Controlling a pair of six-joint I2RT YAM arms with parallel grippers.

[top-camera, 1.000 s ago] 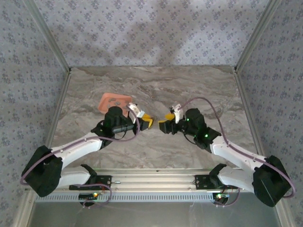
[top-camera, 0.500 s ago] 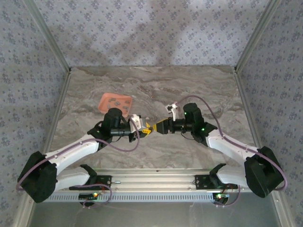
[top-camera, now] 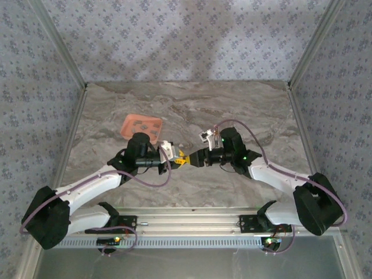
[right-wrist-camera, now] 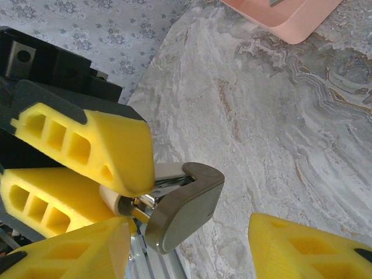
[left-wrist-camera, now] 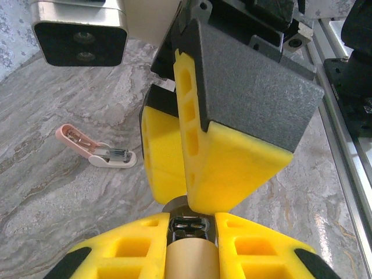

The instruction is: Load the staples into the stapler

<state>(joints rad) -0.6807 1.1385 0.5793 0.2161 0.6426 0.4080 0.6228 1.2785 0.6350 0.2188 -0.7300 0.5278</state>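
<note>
While the left arm steadies it, step: holding the taupe stapler (right-wrist-camera: 186, 203) open for loading.
Tray (top-camera: 131, 121): far left, staples (top-camera: 139, 124) seemingly inside.
Left gripper (top-camera: 181, 157): clamped tight on that stapler's body.
Right gripper (top-camera: 196, 158): partly open, straddling its lifted flap, not gripping.
Pink-and-white stapler (left-wrist-camera: 99, 152): open on table, apart.
Next: probably fetch a staple strip.

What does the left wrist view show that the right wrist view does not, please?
Only the left wrist view shows the pink-and-white stapler lying on the table. Only the right wrist view shows a corner of the salmon tray. Both show the left gripper shut on a taupe item, with the open right gripper close at its end.
</note>
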